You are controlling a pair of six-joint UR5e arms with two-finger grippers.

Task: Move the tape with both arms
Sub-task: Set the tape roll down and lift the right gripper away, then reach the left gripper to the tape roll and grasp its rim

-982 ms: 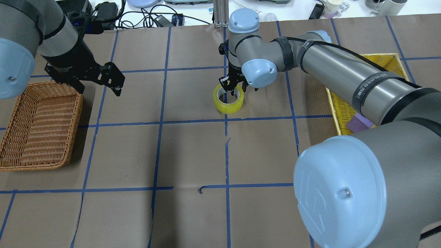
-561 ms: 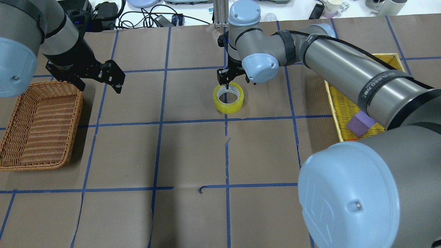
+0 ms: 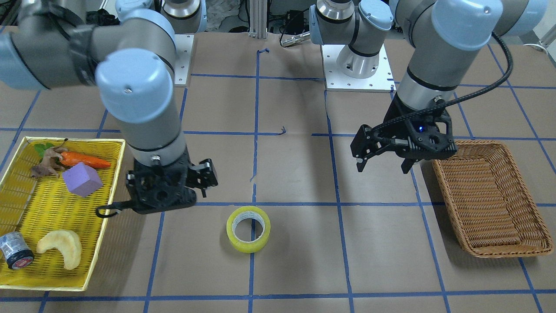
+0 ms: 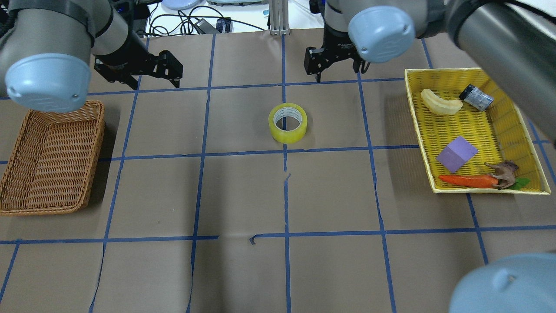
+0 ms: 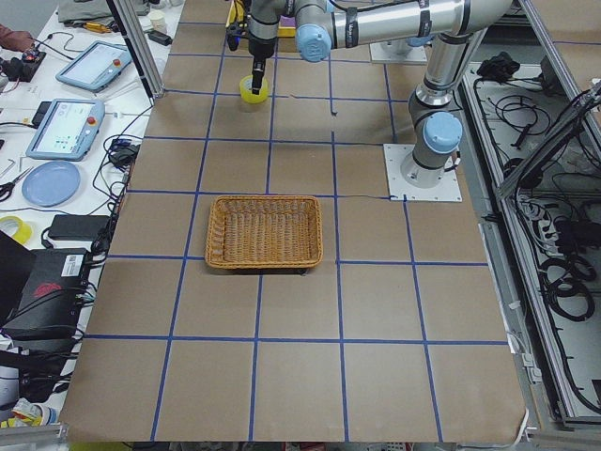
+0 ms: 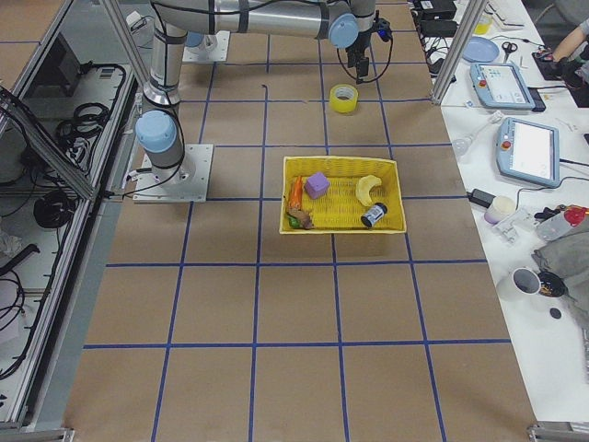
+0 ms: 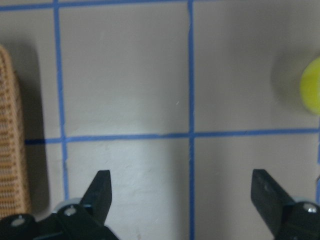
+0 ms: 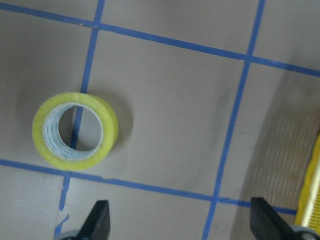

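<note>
The tape (image 4: 287, 123), a yellow roll with a pale core, lies flat on the brown paper at the table's middle, with nothing touching it. It also shows in the front-facing view (image 3: 248, 229) and the right wrist view (image 8: 75, 130). My right gripper (image 4: 341, 74) is open and empty, raised beyond the tape and to its right; its fingers (image 8: 100, 212) stand wide apart. My left gripper (image 4: 154, 81) is open and empty, above the paper well left of the tape; the tape's edge (image 7: 311, 92) shows at the right edge of the left wrist view.
A wicker basket (image 4: 52, 161) sits at the left edge, near my left gripper. A yellow tray (image 4: 416, 113) at the right holds a purple cube (image 4: 456, 154), a carrot, a pale curved piece and a small dark cylinder (image 4: 476, 98). Cables and devices line the far edge.
My right gripper has let go of the tape, risen and drawn back toward the far right. The tape has stayed in place. My left gripper has moved right and farther back.
</note>
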